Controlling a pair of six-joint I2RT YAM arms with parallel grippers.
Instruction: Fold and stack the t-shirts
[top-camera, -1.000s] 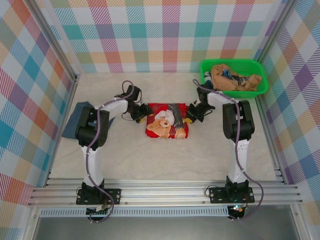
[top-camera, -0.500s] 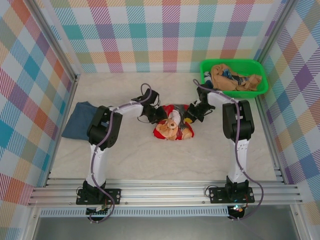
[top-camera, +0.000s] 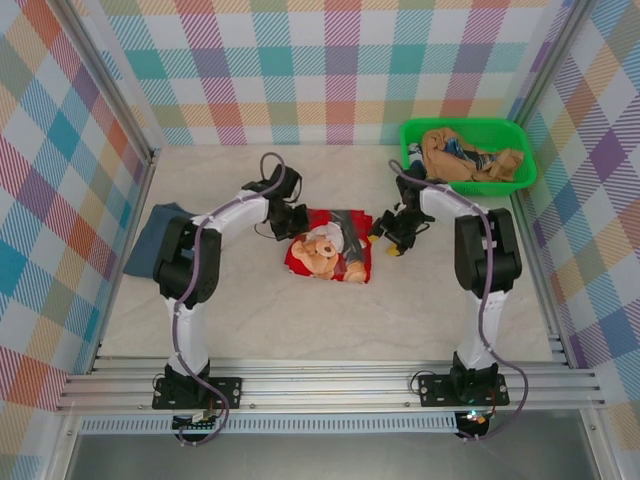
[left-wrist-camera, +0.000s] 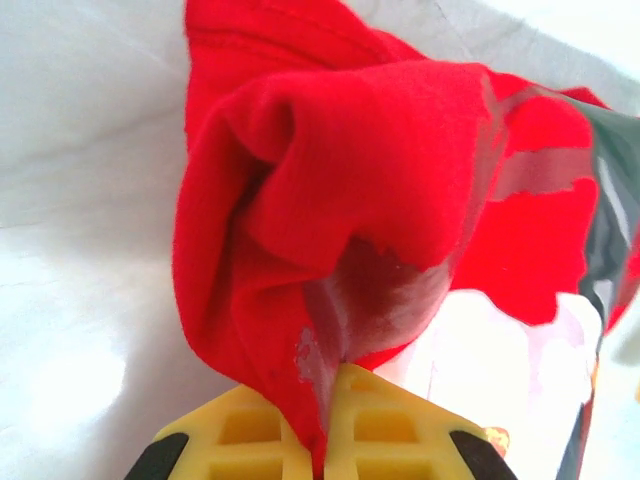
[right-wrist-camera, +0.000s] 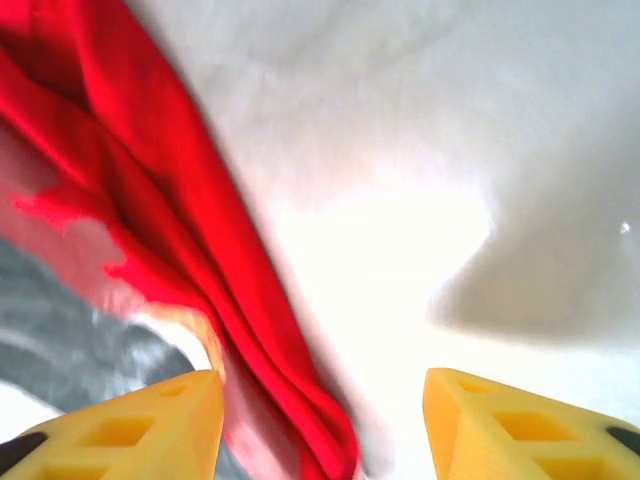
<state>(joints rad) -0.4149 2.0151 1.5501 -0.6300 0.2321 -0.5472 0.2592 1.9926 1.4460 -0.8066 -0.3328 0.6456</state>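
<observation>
Folds bunch the bright red cloth t-shirt (top-camera: 330, 248), which lies half-gathered at the middle of the pale counter (top-camera: 300, 320) with its tan bear print and a grey patch facing up. We see its longer side running left to right between the two hands. The left hand (left-wrist-camera: 325, 425) is pressed together, pinching a red fold at the left end. The right hand (right-wrist-camera: 322, 410) stands spread at the right edge, a red hem between its fingers. A slate-blue cloth t-shirt (top-camera: 150, 240) lies far left, and a green plastic basket (top-camera: 465, 125) of tan cloth sits back right.
</observation>
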